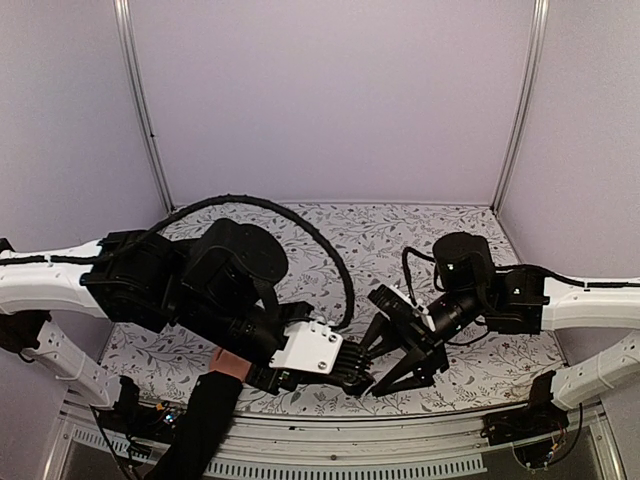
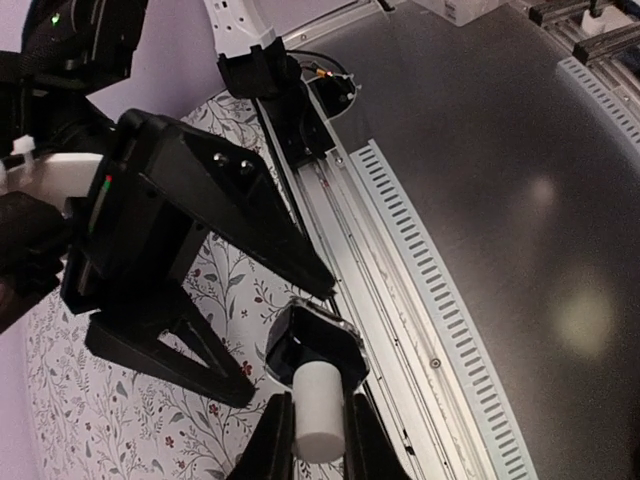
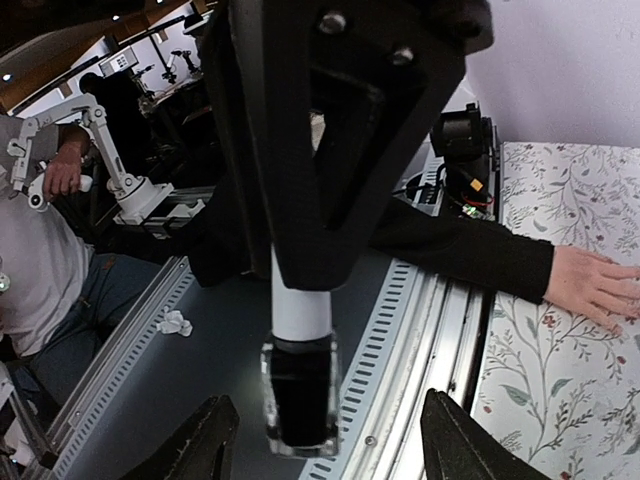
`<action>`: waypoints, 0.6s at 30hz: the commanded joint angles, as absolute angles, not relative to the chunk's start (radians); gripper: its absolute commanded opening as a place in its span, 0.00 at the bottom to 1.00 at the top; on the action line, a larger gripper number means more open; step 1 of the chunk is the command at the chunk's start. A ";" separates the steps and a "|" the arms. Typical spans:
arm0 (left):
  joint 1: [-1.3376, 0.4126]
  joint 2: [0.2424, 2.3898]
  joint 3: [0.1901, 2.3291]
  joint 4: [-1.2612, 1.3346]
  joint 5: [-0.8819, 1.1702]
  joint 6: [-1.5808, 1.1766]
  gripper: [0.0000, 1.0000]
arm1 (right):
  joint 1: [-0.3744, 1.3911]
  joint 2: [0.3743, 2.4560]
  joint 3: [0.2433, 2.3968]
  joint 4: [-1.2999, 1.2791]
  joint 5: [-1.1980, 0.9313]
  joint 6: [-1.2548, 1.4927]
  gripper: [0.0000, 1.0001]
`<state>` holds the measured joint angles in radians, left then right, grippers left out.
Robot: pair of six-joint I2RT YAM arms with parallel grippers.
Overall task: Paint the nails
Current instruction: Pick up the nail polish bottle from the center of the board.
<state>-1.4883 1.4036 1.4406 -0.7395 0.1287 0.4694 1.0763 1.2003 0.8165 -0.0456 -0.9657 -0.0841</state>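
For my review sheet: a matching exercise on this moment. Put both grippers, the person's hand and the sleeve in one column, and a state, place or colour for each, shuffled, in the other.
Things:
1. left gripper
2. right gripper
3. hand
4. sleeve

Matches:
A. lying on the floral table cover
B. jaws shut on the white cap
C. black
D. jaws open, one on either side of the dark bottle

Pairs: 1-B, 2-D, 3-A, 4-C
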 commanded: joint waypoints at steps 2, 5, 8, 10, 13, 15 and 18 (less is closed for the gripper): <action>-1.508 1.415 1.439 -0.710 0.063 0.524 0.00 | 1.136 1.235 0.868 -0.125 -1.003 -0.126 0.63; -1.510 1.414 1.434 -0.710 0.055 0.531 0.00 | 1.148 1.248 0.876 -0.126 -1.021 -0.124 0.59; -1.513 1.416 1.437 -0.708 0.040 0.535 0.00 | 1.152 1.257 0.878 -0.110 -1.031 -0.109 0.55; -1.517 1.415 1.436 -0.703 0.032 0.542 0.00 | 1.153 1.261 0.881 -0.093 -1.040 -0.095 0.51; -1.521 1.421 1.433 -0.702 0.033 0.550 0.00 | 1.154 1.269 0.891 -0.078 -1.053 -0.083 0.47; -1.522 1.425 1.430 -0.703 0.032 0.556 0.00 | 1.154 1.274 0.897 -0.079 -1.054 -0.083 0.45; -1.524 1.427 1.425 -0.701 0.034 0.556 0.00 | 1.154 1.275 0.900 -0.077 -1.057 -0.082 0.44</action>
<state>-1.5112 1.4105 1.4403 -0.7292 0.0528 0.5365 1.1435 1.2682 0.8650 -0.1036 -1.0161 -0.0933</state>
